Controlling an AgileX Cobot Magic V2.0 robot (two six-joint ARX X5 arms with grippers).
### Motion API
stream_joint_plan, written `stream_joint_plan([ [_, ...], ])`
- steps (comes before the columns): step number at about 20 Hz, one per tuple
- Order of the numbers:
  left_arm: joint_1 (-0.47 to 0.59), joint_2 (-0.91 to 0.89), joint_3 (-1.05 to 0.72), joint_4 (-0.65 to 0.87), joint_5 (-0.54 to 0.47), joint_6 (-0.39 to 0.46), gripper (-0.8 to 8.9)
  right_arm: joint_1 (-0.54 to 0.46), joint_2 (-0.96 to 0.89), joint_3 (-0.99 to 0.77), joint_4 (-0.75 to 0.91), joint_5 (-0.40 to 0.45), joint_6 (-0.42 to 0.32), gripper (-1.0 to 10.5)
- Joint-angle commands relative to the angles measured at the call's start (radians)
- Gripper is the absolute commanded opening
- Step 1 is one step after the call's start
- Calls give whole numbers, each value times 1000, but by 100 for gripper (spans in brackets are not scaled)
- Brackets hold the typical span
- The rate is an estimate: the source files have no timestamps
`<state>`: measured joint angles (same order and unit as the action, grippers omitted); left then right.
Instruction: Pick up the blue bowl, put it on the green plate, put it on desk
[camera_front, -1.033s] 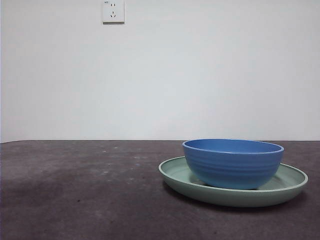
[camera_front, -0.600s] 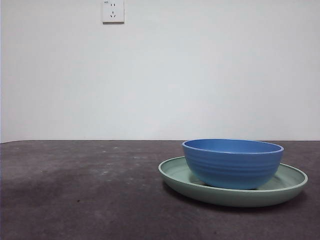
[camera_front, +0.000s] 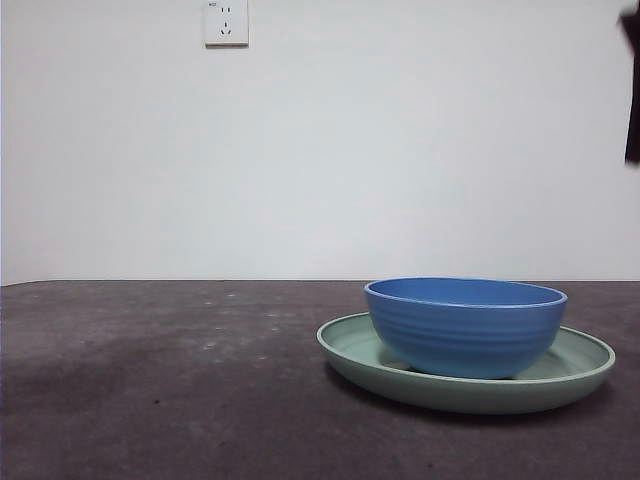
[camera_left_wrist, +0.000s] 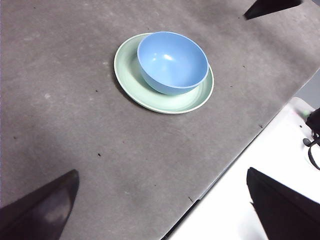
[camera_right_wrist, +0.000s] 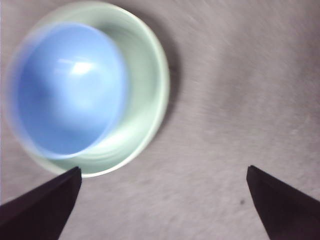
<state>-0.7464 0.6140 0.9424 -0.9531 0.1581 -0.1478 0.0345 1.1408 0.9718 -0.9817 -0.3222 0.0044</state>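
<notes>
Front view gives you the blue bowl (camera_front: 466, 326) sitting upright inside the green plate (camera_front: 352, 351), which rests flat on the desk (camera_front: 160, 380). A black tip of an arm shows at the upper right edge there, well above the bowl and apart from it.

From the right wrist view, your right gripper (camera_right_wrist: 162, 205) hangs over the desk with its jaws spread wide and nothing between them. The bowl (camera_right_wrist: 67, 87) and plate (camera_right_wrist: 150, 95) lie ahead of the jaws and off to one side, touching neither; that picture is blurred.

From the left wrist view, your left gripper (camera_left_wrist: 162, 205) is also wide open and empty, well apart from the bowl (camera_left_wrist: 172, 62). The bowl sits off-centre in the plate (camera_left_wrist: 125, 70), nothing else in either.
</notes>
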Motion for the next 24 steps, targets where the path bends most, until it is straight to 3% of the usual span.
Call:
stream_joint_plan([
  [1, -6, 3, 11, 8, -4, -3, 648, 11, 81, 17, 47, 16, -14, 565],
  [3, -6, 3, 11, 8, -4, -3, 648, 12, 151, 17, 98, 16, -20, 514],
  [10, -6, 3, 11, 8, -4, -3, 648, 21, 357, 17, 188, 5, -39, 491],
  [16, -6, 3, 11, 8, -4, -3, 648, 47, 446, 17, 254, -47, -50, 343],
  [24, -6, 3, 11, 7, -4, -3, 648, 66, 505, 16, 290, -99, -58, 248],
])
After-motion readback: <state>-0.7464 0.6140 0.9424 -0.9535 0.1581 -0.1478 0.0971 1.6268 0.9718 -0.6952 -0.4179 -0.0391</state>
